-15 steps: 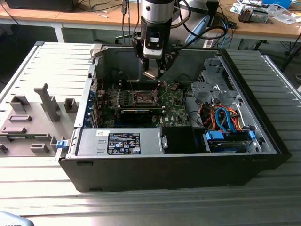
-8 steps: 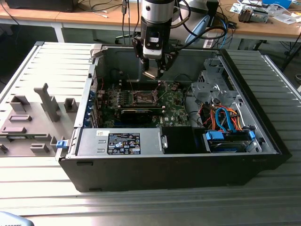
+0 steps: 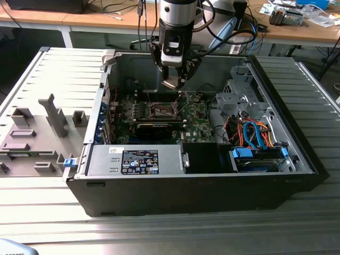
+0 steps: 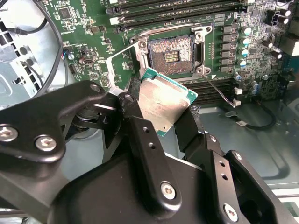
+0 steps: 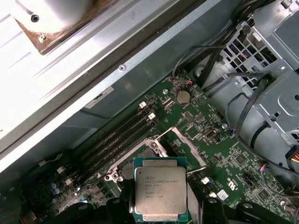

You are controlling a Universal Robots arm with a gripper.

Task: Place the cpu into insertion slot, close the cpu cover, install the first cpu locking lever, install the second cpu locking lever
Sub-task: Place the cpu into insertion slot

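My gripper (image 3: pixel 173 79) hangs inside the open computer case, above the green circuit board (image 3: pixel 199 119), and is shut on the cpu (image 3: pixel 172 83). In both wrist views the cpu (image 4: pixel 166 105) (image 5: pixel 160 189) is a flat silver square with a green edge, pinched between black fingers (image 4: pixel 140 135). The insertion slot (image 4: pixel 170 55) lies uncovered just beyond the chip, its dark centre showing. In the first wrist view the chip hides part of the slot (image 5: pixel 148 153). The cpu cover (image 5: pixel 189 148) is a thin metal frame standing raised beside the slot.
A long black card (image 3: pixel 154 129) lies across the board in front of the slot. Memory slots (image 5: pixel 117 135) run alongside it. A metal drive cage (image 3: pixel 239 98) with coloured cables (image 3: pixel 255 135) is at the exterior view's right. The power supply (image 3: pixel 138 159) fills the near corner.
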